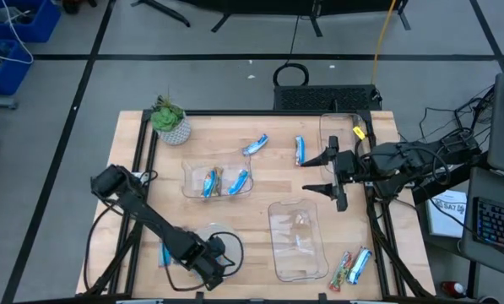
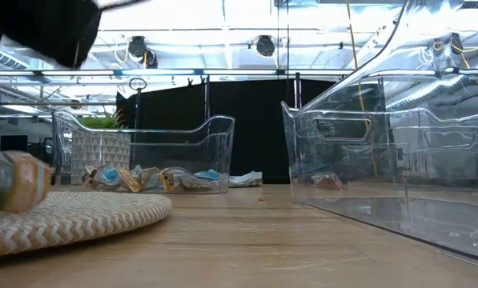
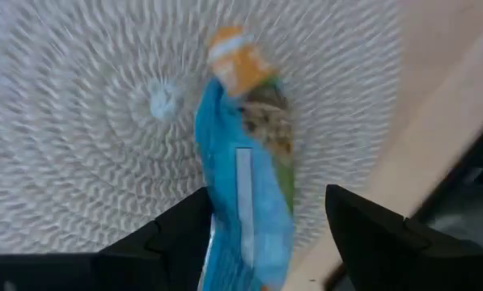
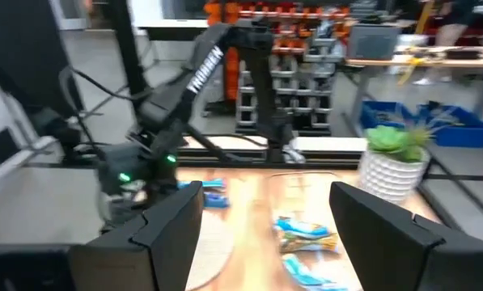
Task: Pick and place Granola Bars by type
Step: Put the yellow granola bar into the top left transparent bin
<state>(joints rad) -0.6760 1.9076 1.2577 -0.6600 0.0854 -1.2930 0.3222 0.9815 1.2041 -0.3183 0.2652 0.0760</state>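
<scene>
My left gripper is open over the round woven plate near the table's front edge. A blue bar with an orange end and green side lies between its fingers on the plate; the bar also shows in the low view. My right gripper is open and empty at the right, above the table. A clear bin holds several bars. Loose bars lie at the back, at the front right and left of the plate. My left gripper: the bar's blue side reaches up to one finger, and I cannot tell whether they touch. The other finger stands clear of the bar. The fingers point down at the plate and lie along the bar's sides.
A clear bin with no bars in it stands at the front centre, another at the back right under the right arm. A potted plant stands at the back left. Bare wood shows in the table's middle.
</scene>
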